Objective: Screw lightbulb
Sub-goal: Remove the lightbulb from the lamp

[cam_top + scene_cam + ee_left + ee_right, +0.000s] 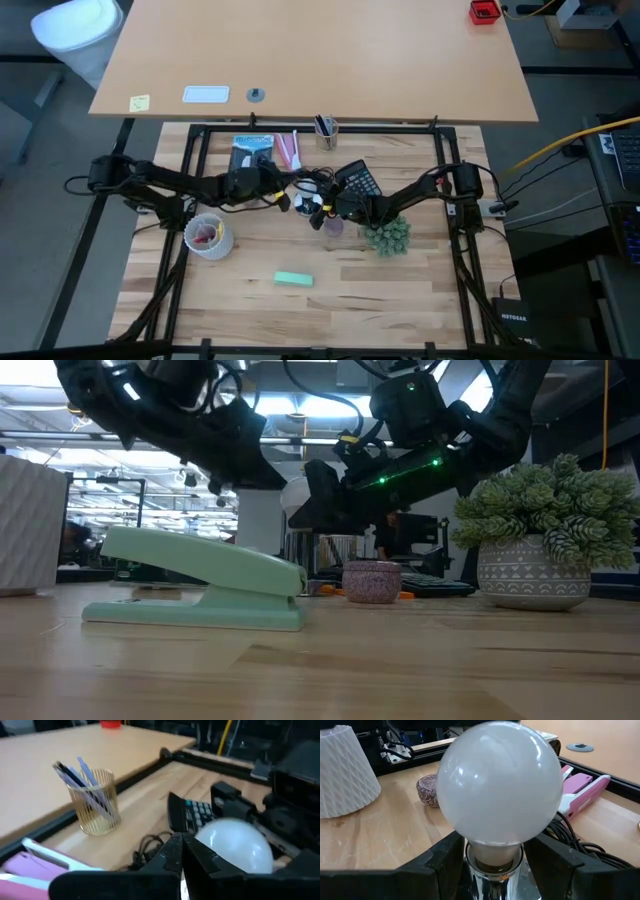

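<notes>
green stapler | potted plant | calculator | pen cup

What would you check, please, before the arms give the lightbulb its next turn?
1. Lightbulb upright over the shiny socket: ok.
2. Right gripper around the shiny socket: ok.
3. Left gripper at the bulb's globe: ok; grip on it: none.
4. Threads engaged in the socket: cannot tell, hidden.
5. Black cords clear of the fingers: ok.
6. Calculator close behind the bulb: not ok.
</notes>
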